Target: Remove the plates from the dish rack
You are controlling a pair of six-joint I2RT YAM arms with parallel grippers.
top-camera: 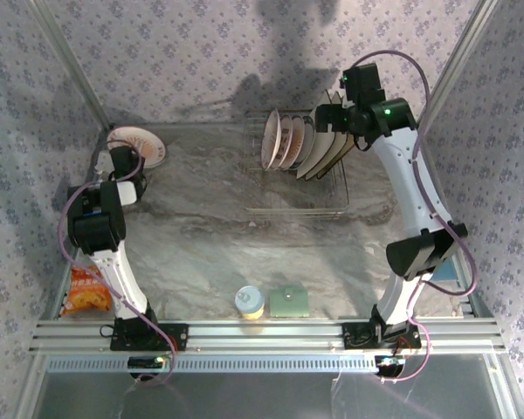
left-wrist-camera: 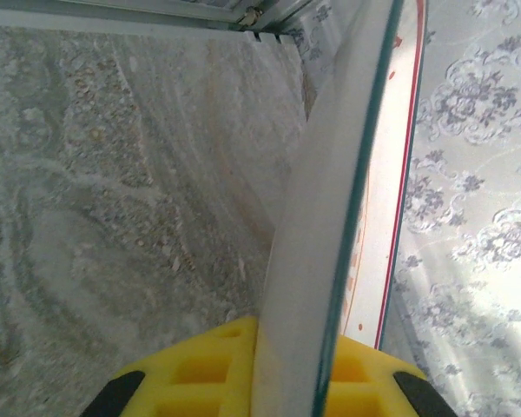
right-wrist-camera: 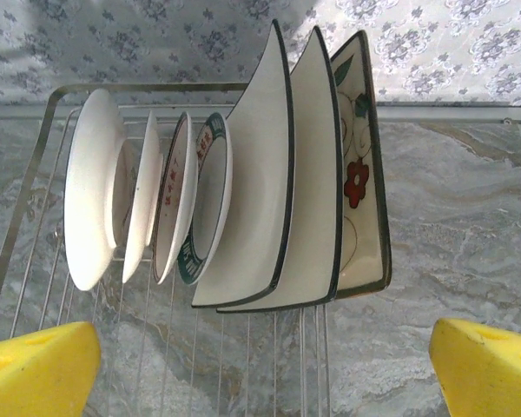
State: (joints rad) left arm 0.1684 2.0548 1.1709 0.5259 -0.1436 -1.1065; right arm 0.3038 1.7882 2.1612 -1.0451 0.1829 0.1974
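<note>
In the overhead view, the dish rack (top-camera: pixel 297 188) sits far and right of centre on the marbled table (top-camera: pixel 201 236). Its plates (top-camera: pixel 288 140) stand on edge between thin wire dividers, so each can be drawn out singly. The right gripper (top-camera: pixel 330 115) hovers at the rack's right end, by the square plates (top-camera: pixel 325 150). The left gripper (top-camera: pixel 129 168) is in the far left corner with a round plate (top-camera: pixel 140 144), well apart from the rack; we judge it is being set down there. From the left wrist, the yellow fingers (left-wrist-camera: pixel 200 378) are clenched on that plate's thin, glossy, teal-edged rim. From the right wrist, the jaws stand released and wide, grasping nothing. They frame the smooth round plates at the left and the dark-rimmed cream squares, with the flowered plate (right-wrist-camera: pixel 358 182) rightmost.
</note>
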